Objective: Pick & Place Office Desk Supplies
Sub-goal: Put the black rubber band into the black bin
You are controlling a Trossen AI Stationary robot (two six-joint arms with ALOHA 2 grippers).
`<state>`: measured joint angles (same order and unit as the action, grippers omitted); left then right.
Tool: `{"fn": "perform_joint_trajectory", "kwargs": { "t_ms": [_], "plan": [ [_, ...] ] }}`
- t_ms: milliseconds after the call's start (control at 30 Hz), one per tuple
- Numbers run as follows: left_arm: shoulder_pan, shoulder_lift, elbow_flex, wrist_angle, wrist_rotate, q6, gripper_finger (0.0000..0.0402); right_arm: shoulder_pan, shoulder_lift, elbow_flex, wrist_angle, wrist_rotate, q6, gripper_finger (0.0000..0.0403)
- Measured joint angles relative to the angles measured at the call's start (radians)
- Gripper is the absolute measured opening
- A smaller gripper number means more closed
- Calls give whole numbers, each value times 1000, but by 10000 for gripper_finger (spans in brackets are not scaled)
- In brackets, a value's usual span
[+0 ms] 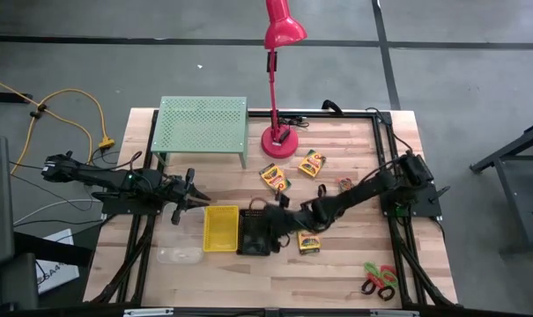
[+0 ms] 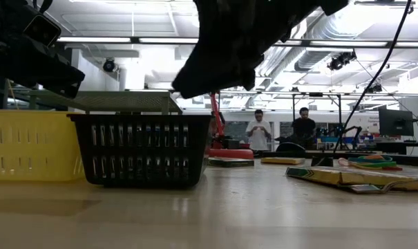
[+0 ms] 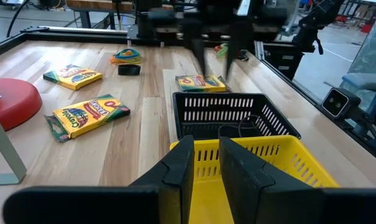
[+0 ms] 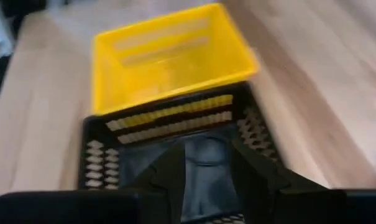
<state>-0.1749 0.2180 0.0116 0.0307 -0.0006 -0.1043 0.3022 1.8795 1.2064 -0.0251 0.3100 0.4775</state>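
Note:
My right gripper (image 1: 266,210) hovers open just above the black mesh bin (image 1: 257,234), its fingers pointing slantwise down into it with nothing between them (image 4: 207,168). The yellow bin (image 1: 220,227) stands against the mesh bin's left side, and a clear bin (image 1: 180,255) lies nearer the front left. Three yellow crayon boxes lie flat on the table: one (image 1: 308,242) right of the mesh bin, two (image 1: 275,177) (image 1: 312,163) farther back. Scissors (image 1: 379,280) lie at the front right, and small coloured loops (image 1: 345,185) lie beside my right arm. My left gripper (image 1: 194,190) waits open, left of the yellow bin.
A light-green perforated rack (image 1: 203,128) stands at the back left. The red desk lamp's base (image 1: 278,139) sits beside it, and its head reaches out over the far edge. Bare wood lies along the front edge. People stand in the room far beyond the table (image 2: 260,128).

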Motion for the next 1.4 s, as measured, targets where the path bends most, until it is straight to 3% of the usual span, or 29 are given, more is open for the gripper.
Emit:
{"fn": "perform_joint_trajectory", "kwargs": {
  "t_ms": [433,833,1067,1400],
  "plan": [
    [0,0,0,3,0,0,71,-142,-127,-3,-505,-4,154,110],
    [0,0,0,13,0,0,71,-210,-231,-1,-868,7,310,109],
    [0,0,0,20,0,0,71,-248,-234,-32,-943,-31,426,109],
    [0,0,0,23,0,0,71,-265,-232,-185,-855,-75,538,109]
  ]
}}
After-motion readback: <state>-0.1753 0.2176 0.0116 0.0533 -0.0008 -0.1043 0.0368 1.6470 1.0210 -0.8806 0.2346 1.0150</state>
